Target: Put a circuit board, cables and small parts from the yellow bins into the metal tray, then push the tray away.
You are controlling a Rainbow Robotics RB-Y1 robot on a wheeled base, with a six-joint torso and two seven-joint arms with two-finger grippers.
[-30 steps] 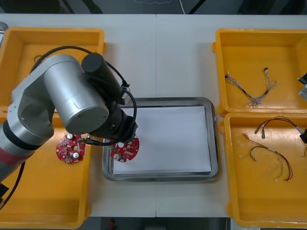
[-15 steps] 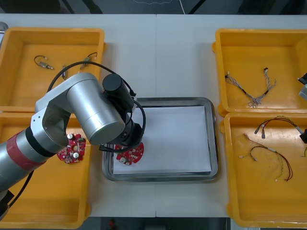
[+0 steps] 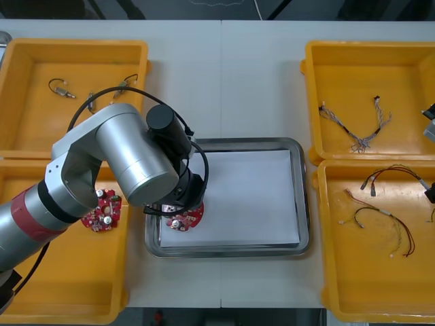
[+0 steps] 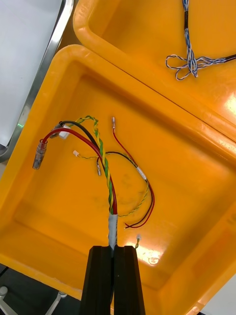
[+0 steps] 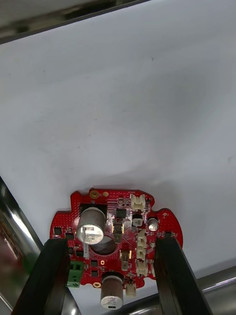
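Low — circuit board (image 5: 120, 224) between open left fingers (image 5: 112, 242)

No readable text or labels anywhere, tbh. Circuit board (image 5: 115, 241) maybe has markings, way too tiny to make out.

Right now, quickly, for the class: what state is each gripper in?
Left gripper: open around the circuit board, low over the metal tray.
Right gripper: closed on the red and yellow cable, over a yellow bin.
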